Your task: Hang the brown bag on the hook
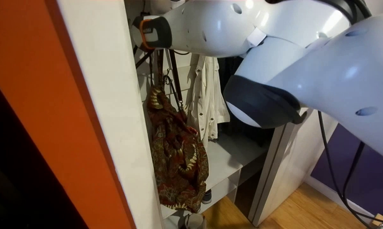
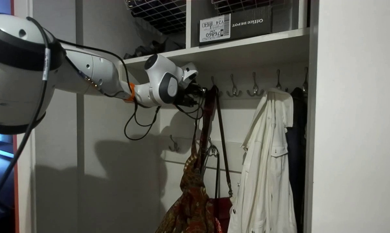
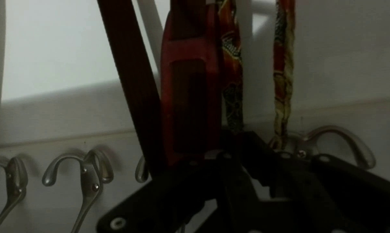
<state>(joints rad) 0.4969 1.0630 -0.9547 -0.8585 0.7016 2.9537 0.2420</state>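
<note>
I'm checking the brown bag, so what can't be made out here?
Wrist view: top of the brown bag's strap, hidden by the fingers.
In an exterior view: bottom of the red bag, cut by the lower edge.
In an exterior view: part of the dark clothing, behind the white jacket.

You have one white upper closet shelf (image 2: 246,41), bearing: one dark Office Depot box (image 2: 248,24), barcode-labelled; across the upright divider (image 2: 188,27), one dark heap (image 2: 156,48), contents indistinct.

Dim light, glare on arm (image 1: 277,58)
</note>
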